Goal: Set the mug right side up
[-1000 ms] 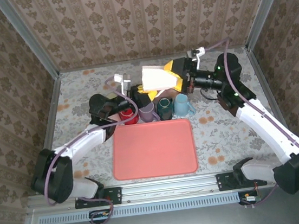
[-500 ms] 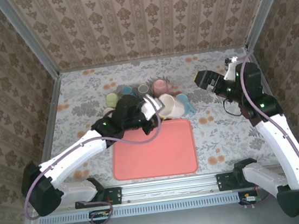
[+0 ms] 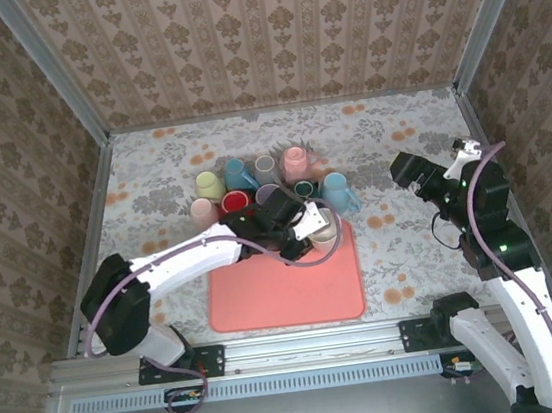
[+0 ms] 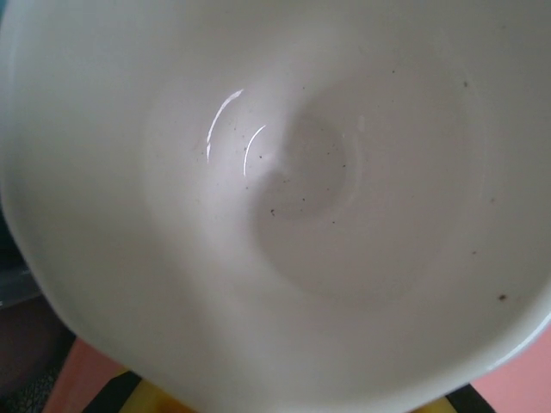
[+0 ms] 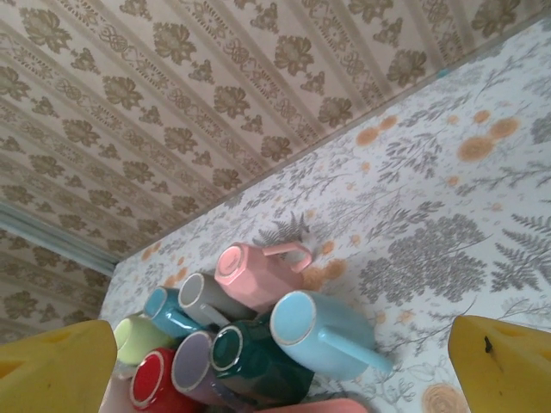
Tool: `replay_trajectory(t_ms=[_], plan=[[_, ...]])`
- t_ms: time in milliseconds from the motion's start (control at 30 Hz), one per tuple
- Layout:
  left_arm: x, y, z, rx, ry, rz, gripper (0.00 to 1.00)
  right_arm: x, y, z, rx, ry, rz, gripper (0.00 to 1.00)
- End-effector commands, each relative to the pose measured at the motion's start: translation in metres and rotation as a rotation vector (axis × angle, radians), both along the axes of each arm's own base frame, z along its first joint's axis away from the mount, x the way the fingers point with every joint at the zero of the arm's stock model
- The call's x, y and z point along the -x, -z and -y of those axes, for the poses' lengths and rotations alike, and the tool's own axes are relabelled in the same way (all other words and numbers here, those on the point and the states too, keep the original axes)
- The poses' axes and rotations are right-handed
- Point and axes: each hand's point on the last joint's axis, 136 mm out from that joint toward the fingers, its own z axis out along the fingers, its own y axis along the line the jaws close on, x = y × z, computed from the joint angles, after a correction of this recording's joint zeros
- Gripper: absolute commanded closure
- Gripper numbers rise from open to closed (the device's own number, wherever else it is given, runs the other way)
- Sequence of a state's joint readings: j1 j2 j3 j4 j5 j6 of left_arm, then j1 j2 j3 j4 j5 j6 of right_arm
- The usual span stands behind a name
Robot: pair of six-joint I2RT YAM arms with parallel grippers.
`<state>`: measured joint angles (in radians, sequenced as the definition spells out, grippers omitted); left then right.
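Since the earlier frame my right arm has drawn back right, the right gripper [image 3: 404, 166] spread wide and empty, and my left arm has reached the red tray's [image 3: 267, 298] far edge, where my left gripper [image 3: 308, 231] clamps the cream mug [image 3: 326, 231], mouth toward my wrist: the turning is underway, I judge, and the setting-down upright is left.

Cream mug [image 4: 284, 215] interior: smooth glazed ceramic, glossy, sharp highlights, a few dark specks in the glaze. Far cluster, e.g. light blue mug [image 5: 318, 331] and pink mug [image 5: 254, 267]: same glossy glazed look. Tray [image 3: 268, 303]: salmon plastic, smooth, matt. Table covering [image 3: 393, 253]: floral print, matt, flat. Walls [image 3: 265, 36]: patterned paper, matt. Near rail [image 3: 303, 342]: bare metal, dull brushed sheen
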<state>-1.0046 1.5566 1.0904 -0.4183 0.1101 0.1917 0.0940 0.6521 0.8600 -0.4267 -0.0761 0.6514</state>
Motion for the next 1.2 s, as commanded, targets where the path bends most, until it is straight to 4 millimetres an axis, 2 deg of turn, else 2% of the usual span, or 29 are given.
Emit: replay_trajectory(t_ms=[0, 400, 667, 967, 1100, 1167], plan=[[-0.014, -0.033, 0.029, 0.108, -0.018, 0.057, 1.0, 0.002, 0.006, -0.009, -0.008, -0.055, -0.027, 0.0], [-0.027, 0.0, 0.045, 0.007, -0.052, -0.008, 0.98, 0.021, 0.003, -0.018, 0.046, -0.133, -0.042, 0.0], [-0.033, 0.006, 0.045, -0.026, -0.072, -0.007, 0.9, 0.024, 0.003, -0.024, 0.036, -0.163, -0.045, 0.0], [-0.04, 0.008, 0.053, 0.007, -0.114, -0.012, 0.68, 0.025, 0.003, -0.024, 0.043, -0.164, -0.047, 0.0], [-0.043, -0.002, 0.056, 0.048, -0.129, 0.0, 0.55, 0.025, 0.002, -0.024, 0.04, -0.161, -0.046, 0.0], [-0.041, -0.003, 0.054, 0.054, -0.129, -0.003, 0.51, 0.026, 0.001, -0.023, 0.048, -0.155, -0.047, 0.0]])
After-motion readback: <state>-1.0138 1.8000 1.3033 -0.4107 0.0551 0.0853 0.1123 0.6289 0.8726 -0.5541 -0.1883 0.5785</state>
